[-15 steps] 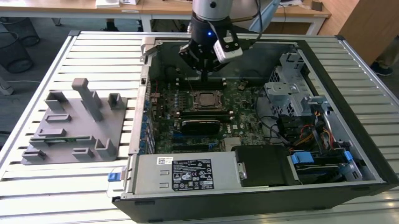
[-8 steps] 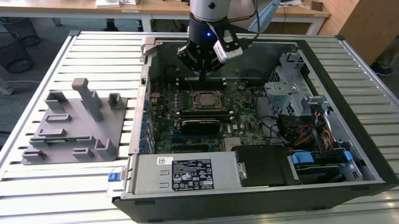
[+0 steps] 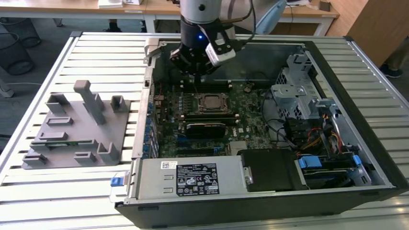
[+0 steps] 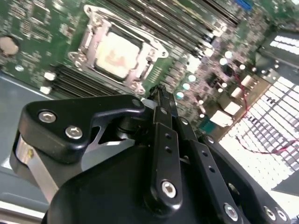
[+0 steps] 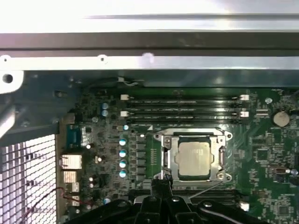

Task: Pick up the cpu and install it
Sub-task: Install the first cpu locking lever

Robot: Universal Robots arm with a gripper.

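A slatted metal table (image 3: pixel 51 191) stands before wooden desks (image 3: pixel 300 12), perhaps on grey flooring (image 3: pixel 26 91).

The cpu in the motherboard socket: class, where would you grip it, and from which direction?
Grip the cpu by two opposite edges, coming straight down from above. It lies flat inside the metal socket frame, so likely only its thin rim offers purchase.

- Setting: robotics lab or test workshop inside an office-type room.
- Slatted metal desk (image 3: pixel 96 45) carries an opened PC case (image 3: pixel 357 110), motherboard (image 3: pixel 211 115) exposed.
- Grey fixture block (image 3: pixel 76 129) sits on the slats beside the case.
- Robot arm (image 3: pixel 199 28) stands over the case.
- Behind: wooden tables (image 3: pixel 160 8), wire bin (image 3: pixel 14 50), grey floor.
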